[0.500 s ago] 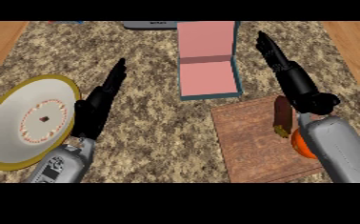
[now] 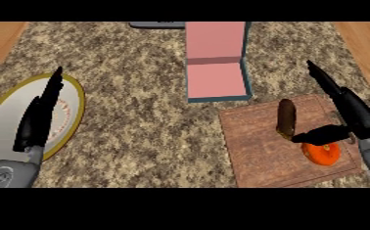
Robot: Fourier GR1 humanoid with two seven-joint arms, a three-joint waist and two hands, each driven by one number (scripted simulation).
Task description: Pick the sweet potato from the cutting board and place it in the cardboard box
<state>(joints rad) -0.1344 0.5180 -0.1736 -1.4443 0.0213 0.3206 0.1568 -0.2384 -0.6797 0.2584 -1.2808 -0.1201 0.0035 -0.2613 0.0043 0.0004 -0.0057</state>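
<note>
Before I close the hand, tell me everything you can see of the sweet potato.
The sweet potato is a slim, dark brown tuber with a rounded far end and a yellowish near end. It is on the wooden cutting board, in its upper middle part. The open right hand is beside it, thumb tip at the potato's near end; contact is uncertain.

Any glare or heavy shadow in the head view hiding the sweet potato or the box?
Head view: even light, no glare on the cardboard box or plate; no heavy shadow on the cutting board; the sweet potato shows plainly, with only the right hand reaching its lower end with the thumb.
</note>
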